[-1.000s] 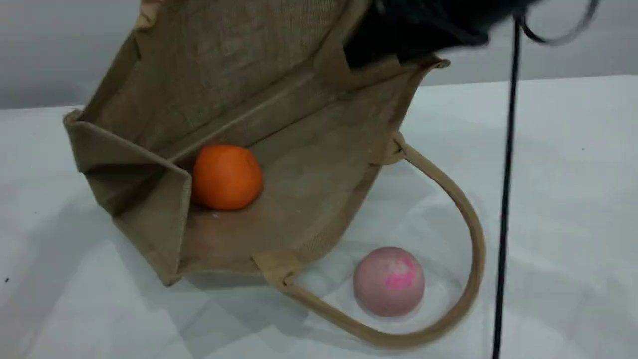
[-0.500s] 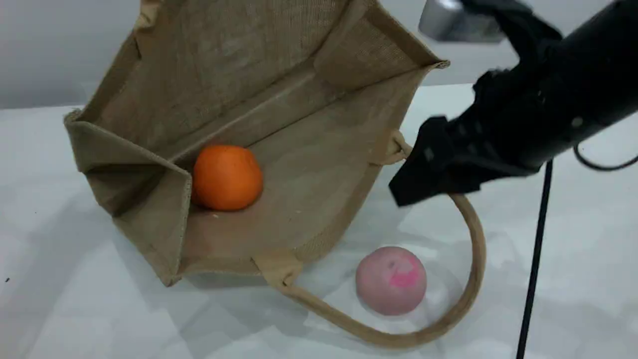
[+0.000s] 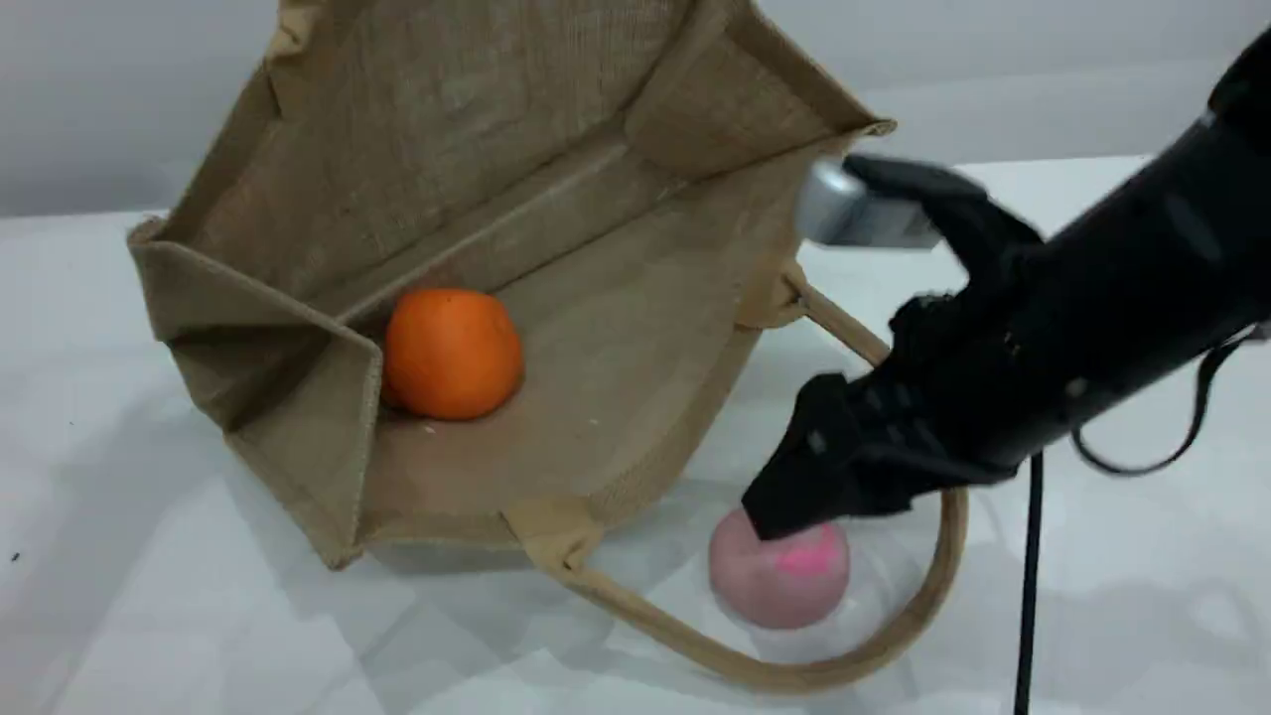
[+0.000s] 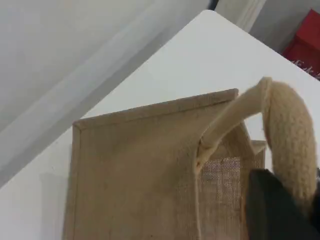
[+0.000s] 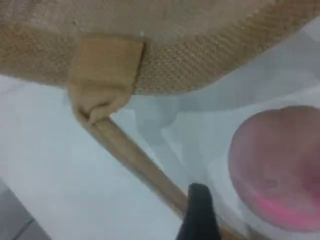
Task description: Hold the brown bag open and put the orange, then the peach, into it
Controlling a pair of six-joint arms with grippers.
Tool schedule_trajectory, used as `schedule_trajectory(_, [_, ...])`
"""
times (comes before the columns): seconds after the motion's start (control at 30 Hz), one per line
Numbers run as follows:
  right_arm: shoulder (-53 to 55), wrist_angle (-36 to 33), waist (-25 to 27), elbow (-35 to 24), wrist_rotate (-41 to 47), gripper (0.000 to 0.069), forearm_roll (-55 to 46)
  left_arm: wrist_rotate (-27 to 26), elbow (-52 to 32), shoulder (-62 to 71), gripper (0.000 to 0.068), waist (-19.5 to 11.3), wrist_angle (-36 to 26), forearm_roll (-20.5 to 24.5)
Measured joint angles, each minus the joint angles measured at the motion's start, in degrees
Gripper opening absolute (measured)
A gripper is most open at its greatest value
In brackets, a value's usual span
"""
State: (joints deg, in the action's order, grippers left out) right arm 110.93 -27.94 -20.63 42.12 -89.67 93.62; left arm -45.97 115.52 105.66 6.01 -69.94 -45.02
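Observation:
The brown bag (image 3: pixel 596 328) lies tipped on the table with its mouth held wide toward the camera. The orange (image 3: pixel 452 353) rests inside it, against the folded left gusset. On the table, inside the bag's lower handle loop (image 3: pixel 784 677), sits the peach (image 3: pixel 779 581). My right gripper (image 3: pixel 794 506) hovers just above the peach, open and empty. The right wrist view shows one fingertip (image 5: pixel 200 212) beside the peach (image 5: pixel 277 165) and over the handle (image 5: pixel 135 157). In the left wrist view my left gripper's fingertip (image 4: pixel 272 210) is shut on the bag's upper handle (image 4: pixel 292 140).
A black cable (image 3: pixel 1028 586) hangs down at the right, just outside the handle loop. The white table (image 3: pixel 199 616) runs back to a grey wall. A red object (image 4: pixel 305 30) shows beyond the table's far corner in the left wrist view.
My right arm has swung down from the top right to just over the peach. The bag and orange have stayed put; the peach has barely shifted.

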Motion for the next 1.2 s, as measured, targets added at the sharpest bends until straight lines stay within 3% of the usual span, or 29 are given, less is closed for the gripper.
schedule_trajectory(0.13, [2.7, 0.0, 0.0, 0.0, -0.4, 0.0481, 6.2, 0.0, 0.0, 0.0, 0.0078, 0.0, 0.0, 0.0])
schedule_trajectory(1.0, [8.1, 1.3, 0.0, 2.4, -0.3, 0.0479, 6.4, 0.0, 0.0, 0.0, 0.0078, 0.0, 0.0, -0.3])
schedule_trajectory(1.1, [8.1, 0.6, 0.0, 2.4, -0.3, 0.0443, 6.4, 0.0, 0.0, 0.0, 0.0078, 0.0, 0.0, -0.3])
schedule_trajectory(1.2, [8.1, 0.2, 0.0, 2.4, -0.3, 0.0315, 6.4, 0.0, 0.0, 0.0, 0.0078, 0.0, 0.0, -0.6])
